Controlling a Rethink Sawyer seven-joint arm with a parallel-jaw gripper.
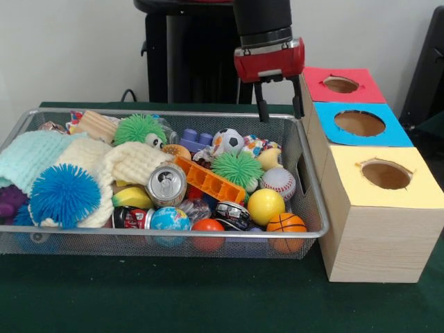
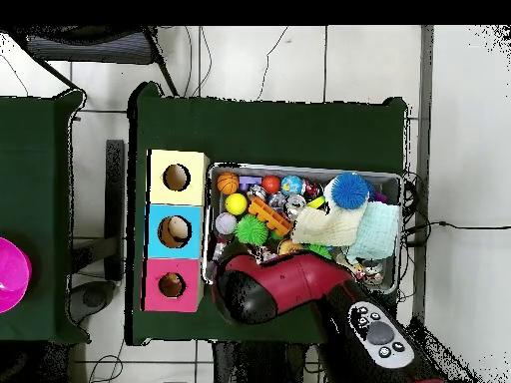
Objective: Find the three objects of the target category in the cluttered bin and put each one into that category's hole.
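The wire mesh bin [image 1: 305,182] is full of toys; it also shows in the overhead view [image 2: 299,168]. Near its right end lie a yellow ball [image 1: 266,206], a small basketball [image 1: 286,223], a baseball [image 1: 277,182] and a soccer ball [image 1: 228,141]. The hole [image 1: 341,84] in the red-topped box is at the far right; it also shows in the overhead view [image 2: 172,285]. My gripper [image 1: 279,104] hangs open and empty above the bin's far right corner, just left of the red-topped box. In the overhead view the arm [image 2: 269,289] hides it.
The blue-topped box [image 1: 359,123] and the yellow-topped box [image 1: 386,175] stand in a row with the red one, right of the bin. In the bin lie a drink can [image 1: 166,184], an orange brick [image 1: 208,180], spiky balls, knitted cloths and a globe ball [image 1: 170,219].
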